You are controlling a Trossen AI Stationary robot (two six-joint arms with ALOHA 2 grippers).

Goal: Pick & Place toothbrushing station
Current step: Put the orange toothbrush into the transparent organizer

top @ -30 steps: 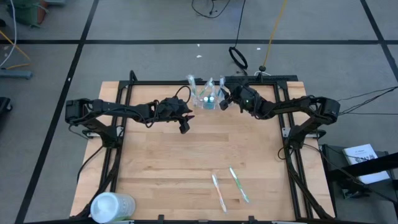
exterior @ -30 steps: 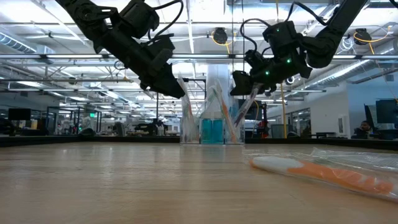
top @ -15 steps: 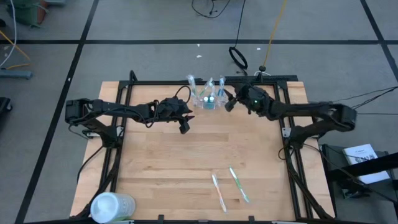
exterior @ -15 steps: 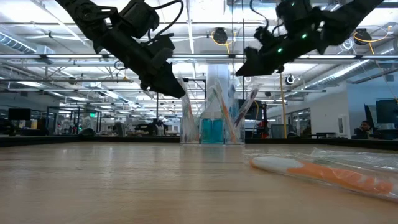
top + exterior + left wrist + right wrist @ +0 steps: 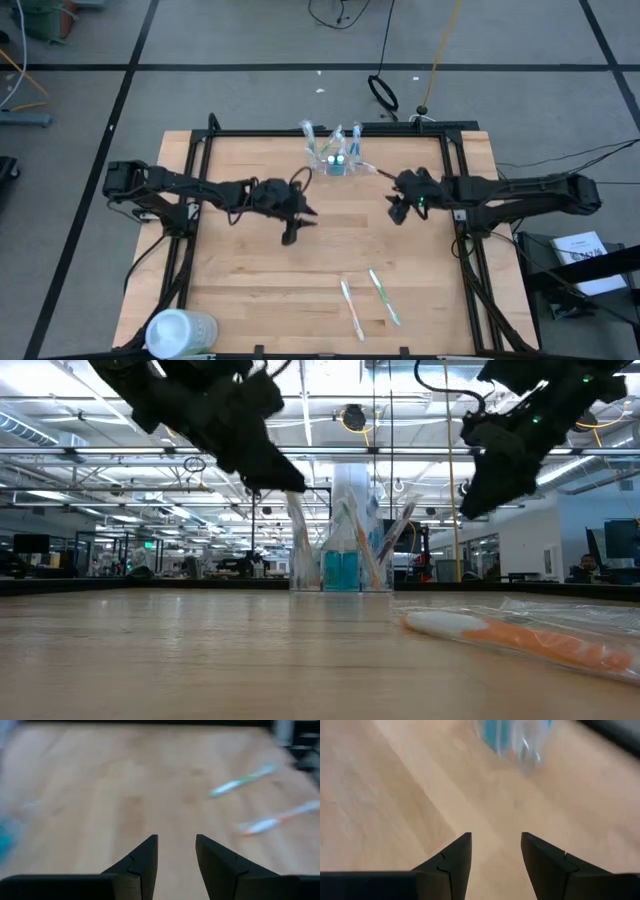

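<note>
Between both arms, beyond their parted empty fingers (image 5: pixel 175 862) (image 5: pixel 496 862), stands the cup (image 5: pixel 334 160).

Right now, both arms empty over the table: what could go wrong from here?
1. The two loose toothbrushes lie close together in crinkly clear wrappers; a grab at one may nudge or drag the other.
2. The clear cup sits at the far table edge, already crowded with leaning brushes and tubes; inserting another could tip it.
3. Left gripper and right gripper, both open, flank one lane and could collide.
</note>
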